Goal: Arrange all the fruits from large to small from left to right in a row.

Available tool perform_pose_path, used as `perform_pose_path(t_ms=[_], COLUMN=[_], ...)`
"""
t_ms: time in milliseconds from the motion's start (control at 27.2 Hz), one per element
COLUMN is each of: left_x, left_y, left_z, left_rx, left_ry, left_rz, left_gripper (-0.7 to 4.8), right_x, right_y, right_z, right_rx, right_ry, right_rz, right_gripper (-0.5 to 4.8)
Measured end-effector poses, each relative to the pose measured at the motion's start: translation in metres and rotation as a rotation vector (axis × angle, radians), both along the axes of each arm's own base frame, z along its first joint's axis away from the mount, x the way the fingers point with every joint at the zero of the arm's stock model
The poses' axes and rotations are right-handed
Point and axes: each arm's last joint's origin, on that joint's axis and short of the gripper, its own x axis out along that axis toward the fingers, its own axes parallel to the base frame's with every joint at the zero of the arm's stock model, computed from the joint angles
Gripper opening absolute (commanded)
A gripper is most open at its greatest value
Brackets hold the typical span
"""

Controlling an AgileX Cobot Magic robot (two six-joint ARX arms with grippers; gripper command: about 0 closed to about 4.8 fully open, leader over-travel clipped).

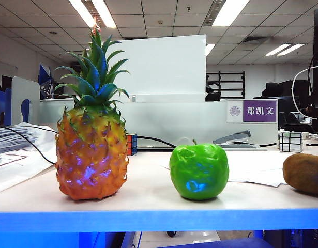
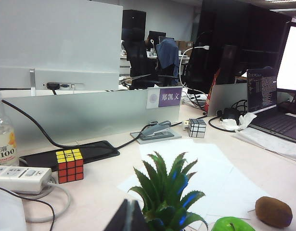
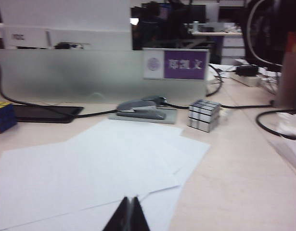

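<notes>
Standing in a row on the counter [image 1: 148, 199], pineapple [image 1: 91, 155] left, apple [image 1: 199, 171] middle, kiwi [image 1: 304, 173] right, the fruits already run large to small, so left gripper [image 2: 131, 216] and right gripper [image 3: 127, 215] hang back, pressed together, empty.

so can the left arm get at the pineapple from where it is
Probably yes. The left tool, shut, sits right behind the pineapple, with only its leafy crown ahead. The apple and kiwi lie off to one side.
</notes>
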Motion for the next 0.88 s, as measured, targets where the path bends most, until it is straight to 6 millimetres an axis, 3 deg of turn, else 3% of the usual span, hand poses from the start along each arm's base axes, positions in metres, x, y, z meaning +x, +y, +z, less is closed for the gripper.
perform_pose_path(t_ms=[883], left_x=[0.0000], left_y=[0.0000], left_z=[0.0001], left_rx=[0.000], left_ry=[0.000], left_rz=[0.000], left_gripper=[-0.05], right_x=[0.0000], right_y=[0.0012], right_z=[0.0000], right_rx=[0.001], right_ry=[0.000], right_rz=[0.004], right_gripper=[-0.06])
